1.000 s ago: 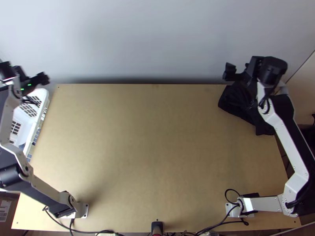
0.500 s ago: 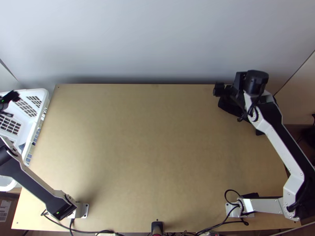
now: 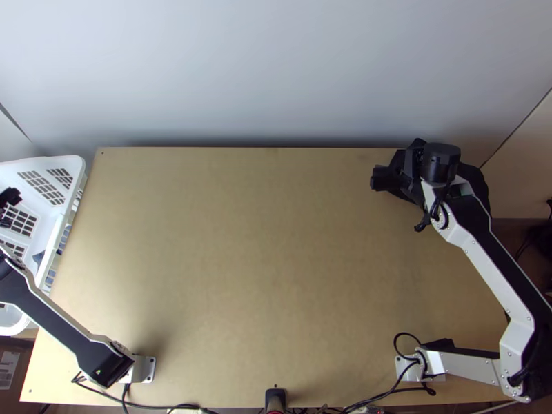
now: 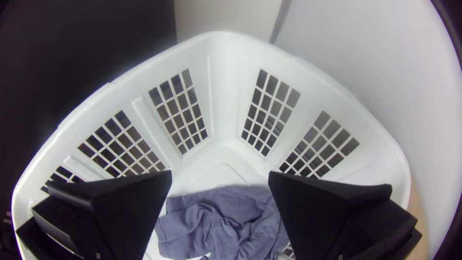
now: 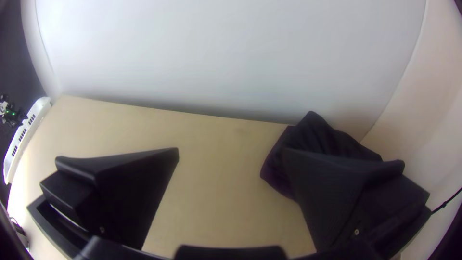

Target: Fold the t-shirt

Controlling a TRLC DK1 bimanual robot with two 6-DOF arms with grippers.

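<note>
While the left gripper (image 3: 8,207) hangs over the glossy white plastic basket (image 4: 224,96), jaws wide apart and gripping nothing, soft grey-blue cloth (image 4: 226,233) sits all rumpled inside on the bottom.
Farther up the smooth, pale wood table (image 3: 255,262), the right gripper (image 3: 399,188) is also spread wide with nothing pinched, and a dark cloth (image 5: 327,136) lies bunched in a creased, peaked lump at the far right corner, by the plain matte wall (image 5: 231,58); can't tell which one's the t-shirt, tbh.
</note>
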